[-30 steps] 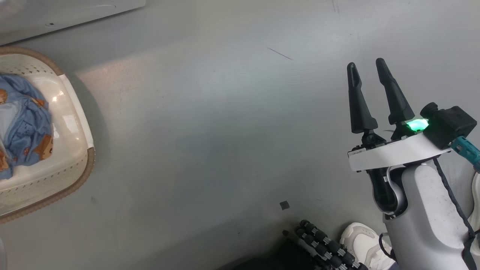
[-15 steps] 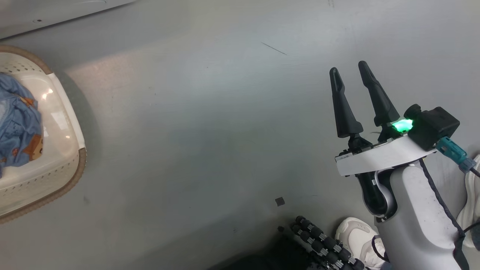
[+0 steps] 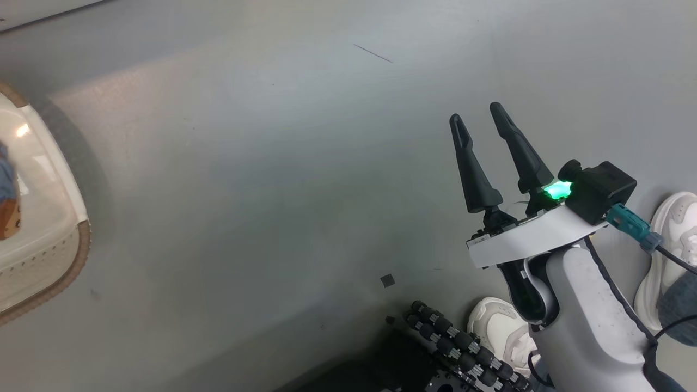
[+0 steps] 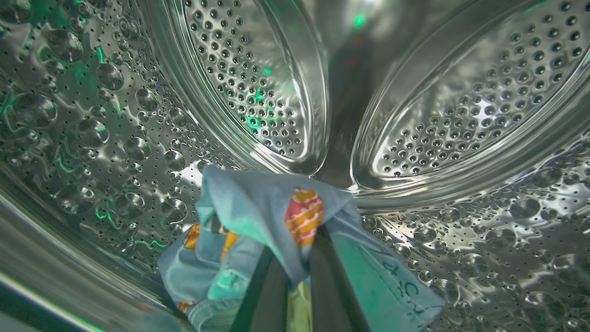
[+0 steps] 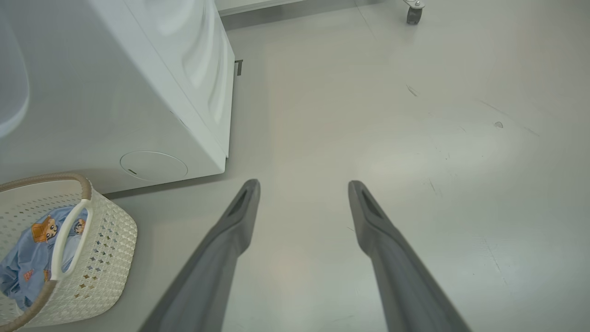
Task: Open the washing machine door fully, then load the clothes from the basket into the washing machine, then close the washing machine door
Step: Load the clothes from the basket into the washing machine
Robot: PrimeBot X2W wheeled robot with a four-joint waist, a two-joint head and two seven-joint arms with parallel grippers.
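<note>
My left gripper (image 4: 295, 272) is inside the shiny perforated steel drum (image 4: 249, 87) of the washing machine (image 5: 138, 92), shut on a light-blue garment (image 4: 258, 207) with orange print that drapes over its fingers. My right gripper (image 3: 476, 111) hangs open over the bare grey floor, right of the machine, and its spread fingers (image 5: 239, 216) hold nothing. The cream perforated basket (image 5: 106, 230) with a brown rim stands in front of the machine and holds more blue bear-print clothes (image 5: 32, 258). The basket's edge (image 3: 49, 239) is at the head view's far left. The door is out of view.
A person's white shoes (image 3: 501, 326) (image 3: 672, 245) stand close to my right arm, beside a black ribbed part of my base (image 3: 452, 343). A caster wheel (image 5: 413, 11) sits far off on the grey floor (image 5: 415, 138).
The head camera has turned right, so the basket slid off to the left edge and a second shoe came into view. The right gripper stays open.
</note>
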